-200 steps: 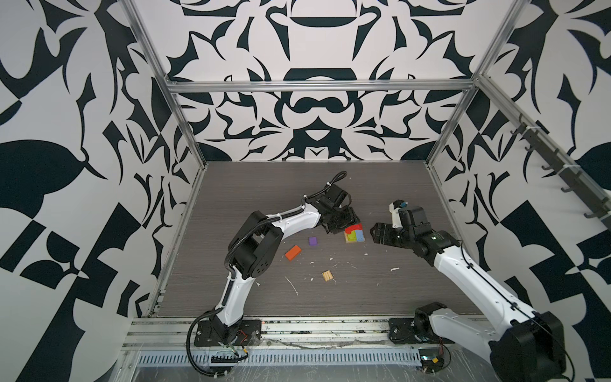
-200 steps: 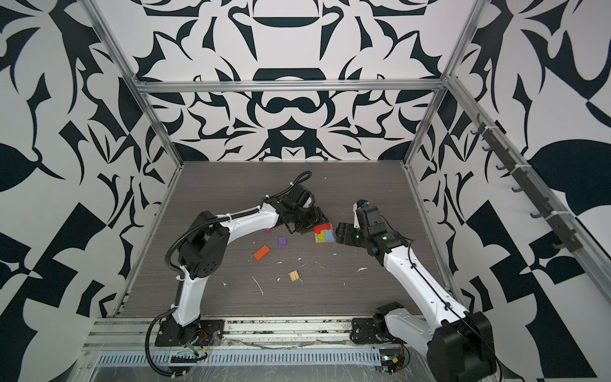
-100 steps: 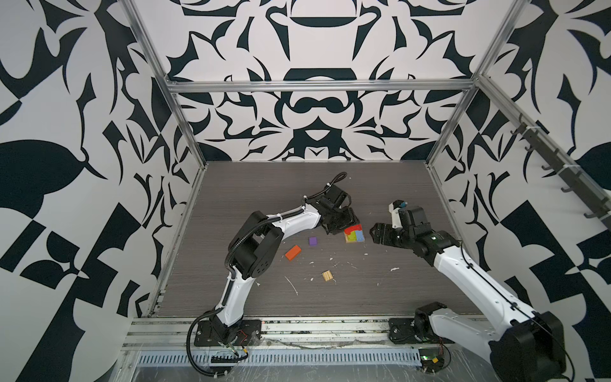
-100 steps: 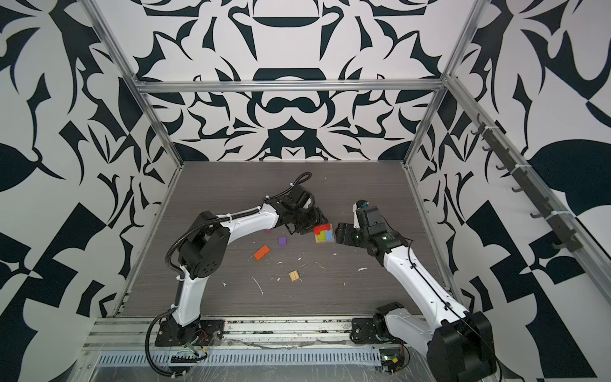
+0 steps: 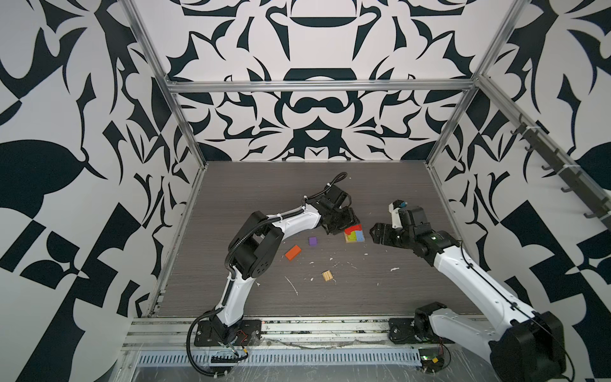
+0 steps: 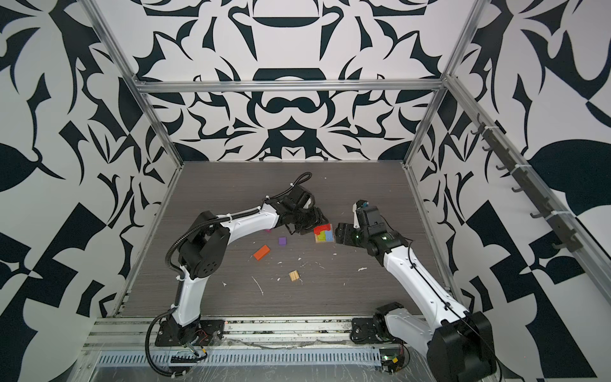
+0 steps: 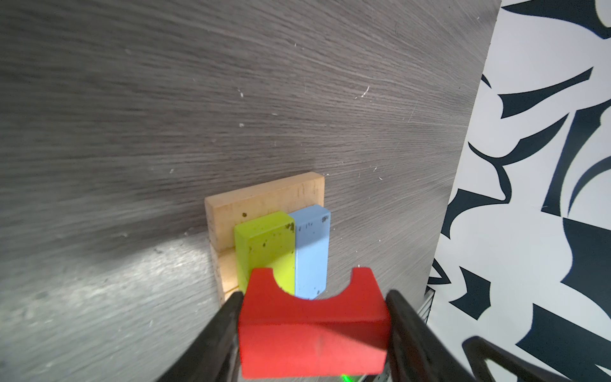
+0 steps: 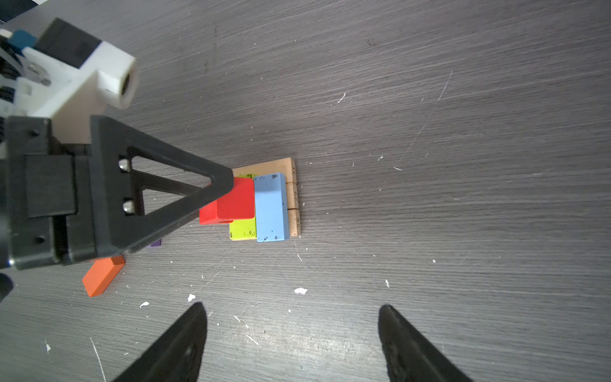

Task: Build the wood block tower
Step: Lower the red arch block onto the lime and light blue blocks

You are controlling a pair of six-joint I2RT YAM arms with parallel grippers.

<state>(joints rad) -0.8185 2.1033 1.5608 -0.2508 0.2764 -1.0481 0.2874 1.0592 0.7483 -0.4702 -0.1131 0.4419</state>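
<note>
The left gripper (image 7: 313, 299) is clamping a red block (image 7: 310, 334) by its two ends, just over the wood block tower (image 5: 354, 236). The tower is standing near the middle of the table (image 5: 264, 185), a little toward the right arm.

The left wrist view is showing a half-round notch in the red block. Past it, a green block (image 7: 267, 244) and a blue block (image 7: 312, 248) are lying side by side on tan planks (image 7: 264, 201). The right wrist view is hiding that notch. It is showing instead the red block sitting over the green one and overhanging the planks on the left arm's side. Whether it is touching the green block cannot be told.

The right gripper (image 8: 291, 311) is hovering just beside the blue side, its fingers apart and holding nothing.

In both top views an orange block (image 5: 293, 252), a purple cube (image 5: 313, 241) and a ridged tan square (image 5: 327, 275) are lying apart from the tower, toward the left arm and the front. A magenta sliver (image 6: 267, 230) is peeking from under the left arm in a top view, too small to identify.

Open tabletop is stretching behind the tower to the back wall (image 5: 317, 132). White scraps (image 5: 334, 264) are littering the front.
</note>
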